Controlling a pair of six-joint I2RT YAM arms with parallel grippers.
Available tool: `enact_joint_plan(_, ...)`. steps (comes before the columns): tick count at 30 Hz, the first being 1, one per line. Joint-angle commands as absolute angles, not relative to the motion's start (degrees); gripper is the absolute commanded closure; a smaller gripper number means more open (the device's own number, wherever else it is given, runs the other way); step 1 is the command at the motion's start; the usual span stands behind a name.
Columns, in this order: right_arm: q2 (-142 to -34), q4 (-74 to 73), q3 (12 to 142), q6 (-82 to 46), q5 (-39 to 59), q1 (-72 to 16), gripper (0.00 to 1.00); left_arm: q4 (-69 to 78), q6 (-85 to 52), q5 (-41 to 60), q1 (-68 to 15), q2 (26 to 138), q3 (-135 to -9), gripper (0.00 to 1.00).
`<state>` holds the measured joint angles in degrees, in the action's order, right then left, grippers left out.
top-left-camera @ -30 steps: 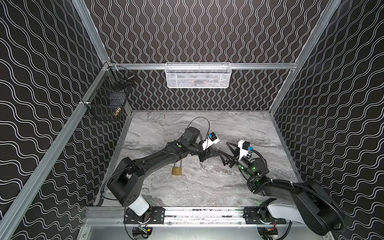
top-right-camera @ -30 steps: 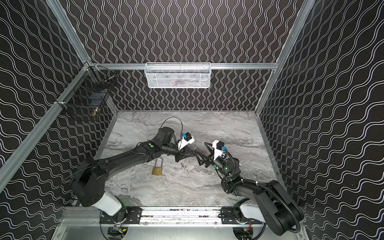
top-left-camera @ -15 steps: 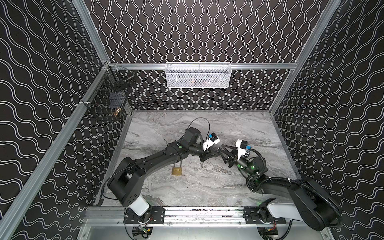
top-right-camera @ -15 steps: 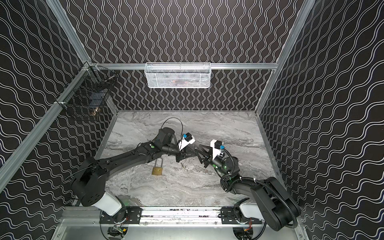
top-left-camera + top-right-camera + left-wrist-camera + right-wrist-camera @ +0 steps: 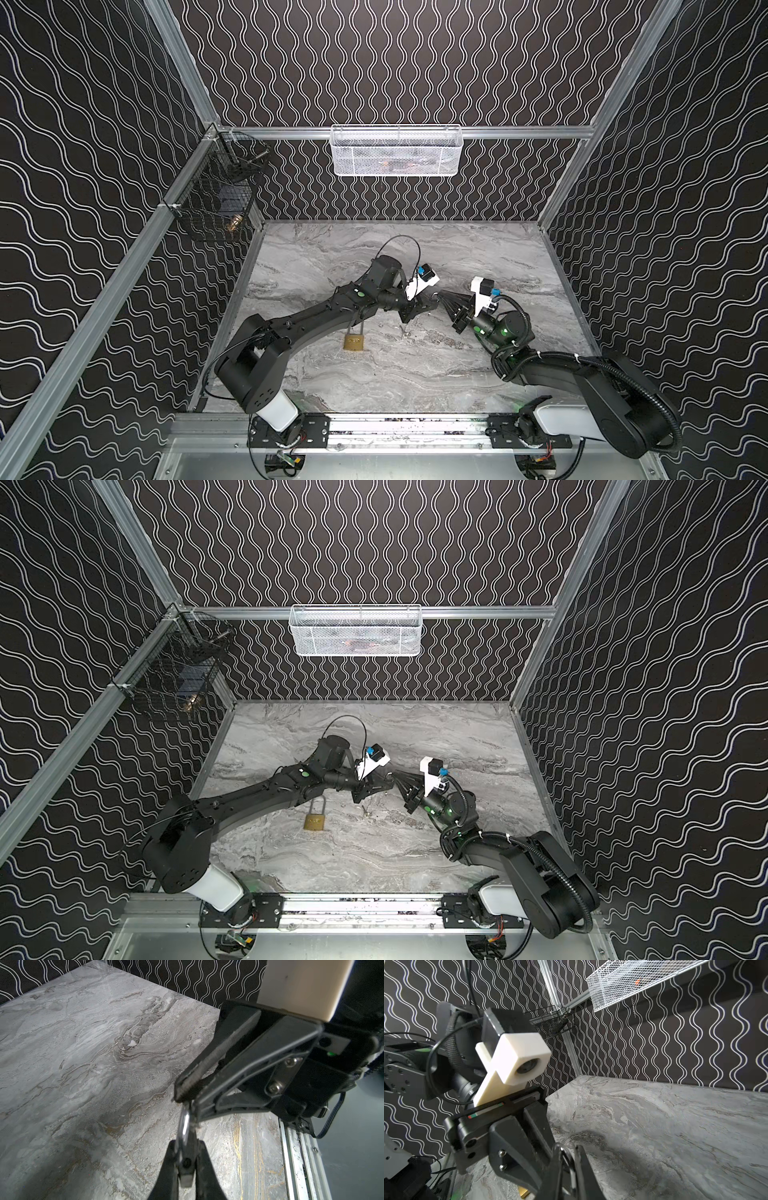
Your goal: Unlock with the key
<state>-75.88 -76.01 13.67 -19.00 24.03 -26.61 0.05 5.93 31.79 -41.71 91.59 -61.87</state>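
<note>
The left gripper (image 5: 185, 1148) has its jaws closed tight on the key (image 5: 185, 1164), pinching the dark head so that the silver ring (image 5: 184, 1124) sticks out past the tips. The right gripper (image 5: 184, 1094) meets it nose to nose. In the left wrist view its jaws are drawn almost together with only a thin slit between them, and the far end of the ring sits at their very tips, nipped there. The right wrist view agrees: a curve of the ring shows between that gripper's two fingers (image 5: 581, 1167). In both top views the pair meet over the middle of the bench (image 5: 415, 374), raised off its surface. The left gripper (image 5: 430, 300) reaches in from 8 o'clock and the right gripper (image 5: 444, 296) from 4 o'clock, but the key is too small to make out there. Up close the key is a small thing with a black head that has a round hole in it. A short bright piece of metal shows beyond the head on the wrist side, and I cannot tell whether that is the blade. The padlock (image 5: 314, 821) lies flat on the bench at about 8 o'clock from where the grippers meet. It is well apart from both and just beside the left forearm. Its brass body points toward 6 o'clock and its silver shackle toward 12 o'clock. The shackle looks closed, and its top reaches the edge of the arm.
</note>
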Motion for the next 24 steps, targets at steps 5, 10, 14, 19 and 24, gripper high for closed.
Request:
enact_joint_plan(5, -76.58, -75.52, 15.20, -19.41, 24.25, -26.80, 1.00, 3.03, 1.60, 24.89, -41.79, 91.71, -61.83, 1.00)
enact_joint_plan(10, -77.61, -76.63, 15.03, -19.86, 23.53, -26.80, 0.49, 5.14, 1.53, 28.23, -41.85, 91.07, -60.80, 1.00)
enact_joint_plan(14, -77.61, -77.69, 14.64, -19.91, 23.90, -26.72, 0.44, 5.76, 3.38, 35.92, -41.84, 90.46, -60.57, 1.00)
enact_joint_plan(19, -78.09, -78.89, 14.70, -20.30, 25.57, -26.64, 0.44, 7.75, 3.35, 41.79, -41.88, 90.55, -59.99, 1.00)
enact_joint_plan(24, -77.96, -79.06, 14.67, -20.39, 25.83, -26.69, 0.56, 6.69, 3.58, 42.31, -41.86, 90.93, -60.45, 1.00)
